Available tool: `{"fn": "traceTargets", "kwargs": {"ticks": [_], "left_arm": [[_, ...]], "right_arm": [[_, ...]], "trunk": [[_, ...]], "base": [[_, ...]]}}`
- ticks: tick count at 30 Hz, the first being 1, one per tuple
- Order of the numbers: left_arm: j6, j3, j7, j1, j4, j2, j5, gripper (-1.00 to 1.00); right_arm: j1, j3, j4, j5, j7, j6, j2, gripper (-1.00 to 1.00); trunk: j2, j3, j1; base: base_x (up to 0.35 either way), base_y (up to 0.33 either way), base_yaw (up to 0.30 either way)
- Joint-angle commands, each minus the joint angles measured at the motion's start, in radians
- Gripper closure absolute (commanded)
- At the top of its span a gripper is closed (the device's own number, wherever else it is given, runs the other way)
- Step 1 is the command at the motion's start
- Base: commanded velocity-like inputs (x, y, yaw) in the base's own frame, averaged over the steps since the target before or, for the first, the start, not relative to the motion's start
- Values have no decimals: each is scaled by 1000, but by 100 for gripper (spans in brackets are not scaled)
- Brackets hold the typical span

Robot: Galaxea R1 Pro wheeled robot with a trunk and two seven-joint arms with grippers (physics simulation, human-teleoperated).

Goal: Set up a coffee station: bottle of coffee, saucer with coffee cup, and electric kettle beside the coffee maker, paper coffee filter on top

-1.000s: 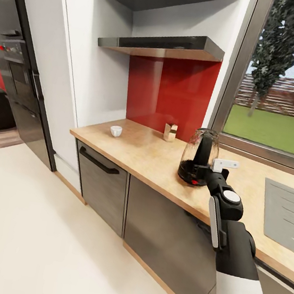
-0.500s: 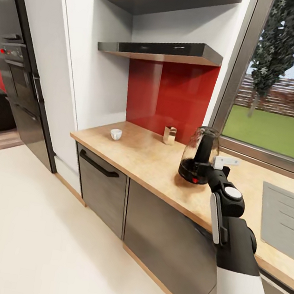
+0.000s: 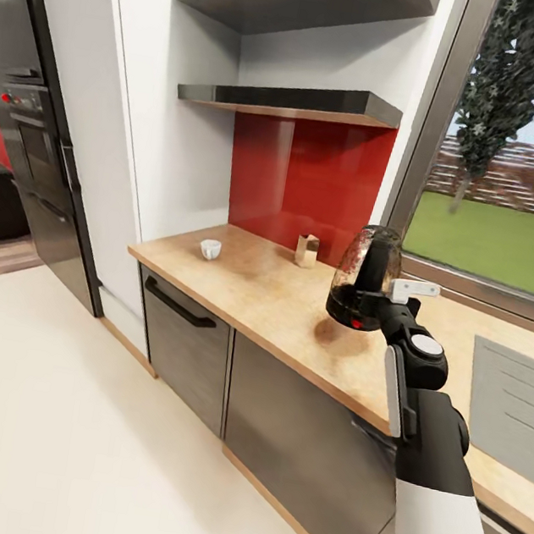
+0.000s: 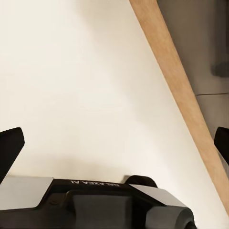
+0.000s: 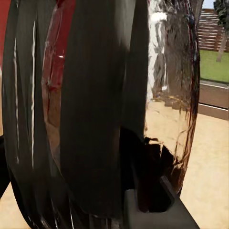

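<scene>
Right arm is stretched forward over the countertop [image 3: 255, 287], forearm rising from the lower edge of the head view, wrist level. The right gripper [image 3: 379, 303] is clamped on the handle of the electric kettle [image 3: 365, 277], fingers pinching it. The kettle sits upright with its base just clear of the countertop, shadow right underneath. Up close in the right wrist view the kettle [image 5: 119, 109] is all dark handle and glass wall.

Beyond the kettle, by the red backsplash [image 3: 315, 176], is a small tan carton [image 3: 307, 250], and further off along the countertop a white coffee cup [image 3: 210, 248].

Left gripper [image 4: 114, 143] points down at the pale floor [image 4: 81, 86], fingers spread wide, nothing between them.
</scene>
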Motion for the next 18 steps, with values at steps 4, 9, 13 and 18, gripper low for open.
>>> {"fn": "traceTargets", "kwargs": {"ticks": [4,9,13,18], "left_arm": [[-7,-6,-2,0,0,0,2,-100],[-7,-6,-2,0,-1,0,2,-100],[-7,-7,-2,0,-2,0,2,-100],[-7,-6,-2,0,-3,0,2,-100]], "right_arm": [[-1,-2,-2,8,28,4,-1,100],[0,-106,-2,8,134,1,-5,100],[6,-153,-2,7,162,-10,-7,100],[14,-156,-2,7,167,-86,-7,100]], "trunk": [[7,2,-4],[7,2,-4],[7,2,-4],[7,2,-4]], "base": [[0,0,0],[0,0,0],[0,0,0],[0,0,0]]}}
